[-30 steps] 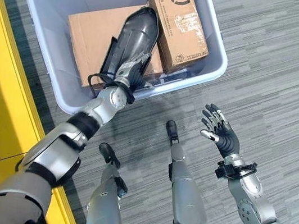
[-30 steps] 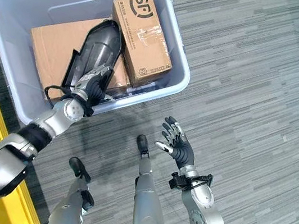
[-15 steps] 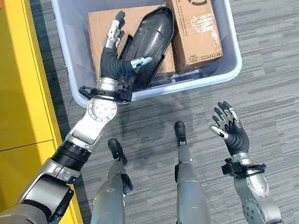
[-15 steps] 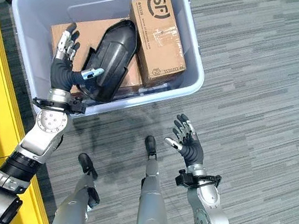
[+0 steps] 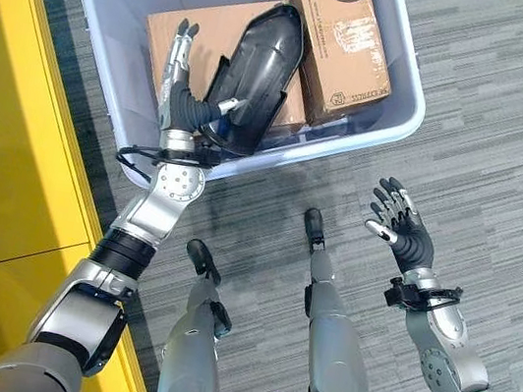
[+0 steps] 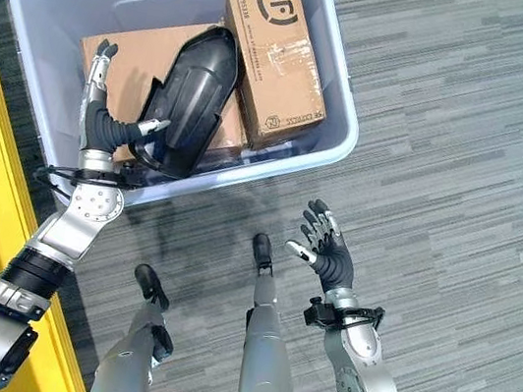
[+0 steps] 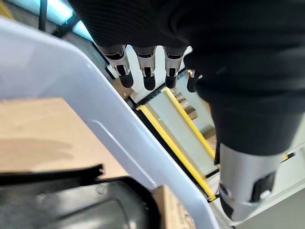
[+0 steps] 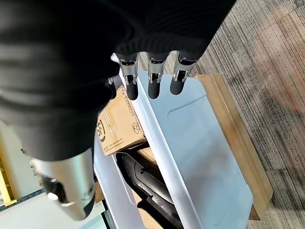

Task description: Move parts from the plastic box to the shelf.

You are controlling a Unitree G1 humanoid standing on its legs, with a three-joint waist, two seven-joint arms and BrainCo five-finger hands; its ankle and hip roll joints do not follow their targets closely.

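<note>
Black moulded part (image 5: 257, 66): laid across the cardboard boxes (image 5: 339, 34) inside the plastic box (image 5: 400, 74). Judged rigid, light, smooth-shelled; best gripped along the rim. Left hand (image 5: 180, 94) is spread beside it; right hand (image 5: 399, 225) is held open, idle.

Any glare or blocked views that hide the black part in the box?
Left eye view: even light, with a soft sheen on the black part in the plastic box; its outline reads clearly beside the left hand. Left wrist view: that hand's dark cover blocks much of the scene. Right wrist view: the right hand covers much of the left and top.
</note>
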